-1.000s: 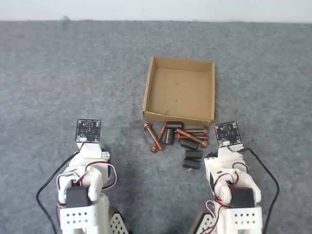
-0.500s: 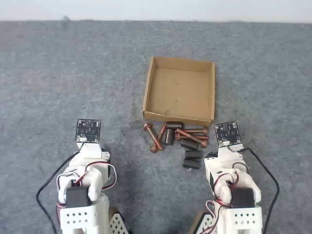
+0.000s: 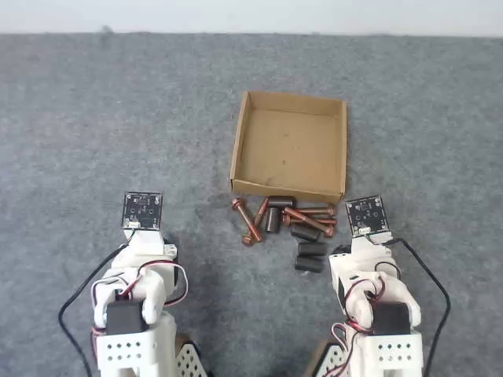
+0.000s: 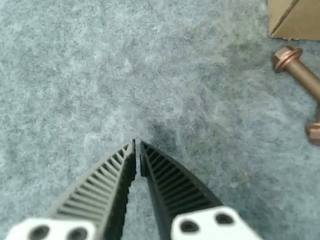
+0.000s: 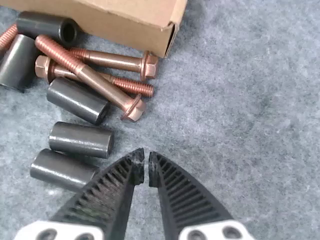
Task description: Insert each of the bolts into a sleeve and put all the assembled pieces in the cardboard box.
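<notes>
Your right gripper [image 5: 146,159] is all but closed, with a sliver of gap between the tips, and it has hold of nothing. It hangs over the grey mat [image 5: 250,100]. Just beside the tips, on the side toward your left arm, lie the nearest sleeve [image 5: 62,170] and the second sleeve [image 5: 80,140], side by side and clear of the fingers. A little farther on, the third sleeve [image 5: 77,100] rests against the long bolt [image 5: 87,75], whose flanged head lies almost straight ahead of the tips. That bolt lies across the lower bolt [image 5: 127,86]. Past both, the far bolt [image 5: 112,60] lies near the wall of the cardboard box [image 5: 125,12], with two more sleeves [image 5: 20,60] alongside. The pile sits between this gripper and the box.

Your left gripper [image 4: 137,146] is closed tip to tip and empty, over the mat. Ahead and toward your right arm, well apart from the tips, lies a bolt [image 4: 302,75], then another bolt head [image 4: 315,132], with a corner of the box beyond.
</notes>
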Available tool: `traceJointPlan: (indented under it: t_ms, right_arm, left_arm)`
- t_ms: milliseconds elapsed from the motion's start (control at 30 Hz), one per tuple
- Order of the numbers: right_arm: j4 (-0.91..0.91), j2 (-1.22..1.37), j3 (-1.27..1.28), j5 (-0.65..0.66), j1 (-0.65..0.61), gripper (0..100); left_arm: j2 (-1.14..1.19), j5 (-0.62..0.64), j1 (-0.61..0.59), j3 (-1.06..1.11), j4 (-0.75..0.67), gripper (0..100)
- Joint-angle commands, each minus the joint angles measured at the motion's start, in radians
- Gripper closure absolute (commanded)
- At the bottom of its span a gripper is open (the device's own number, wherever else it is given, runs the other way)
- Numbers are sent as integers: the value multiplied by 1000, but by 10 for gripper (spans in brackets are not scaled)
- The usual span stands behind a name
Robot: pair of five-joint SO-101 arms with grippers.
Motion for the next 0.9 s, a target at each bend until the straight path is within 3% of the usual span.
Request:
traceJointPlan:
  t_ms: [0,700,867]
  right_arm:
    - [5,-10,15,-2,-8,992]
    - [5,-10,15,-3,-12,992]
    - [5,-8,15,-5,-108,992]
  left_arm:
    - [-14,-3,-6,-10,3,989]
    - [-14,-5,-9,-10,3,989]
    - [-14,-6,-9,-15,-3,989]
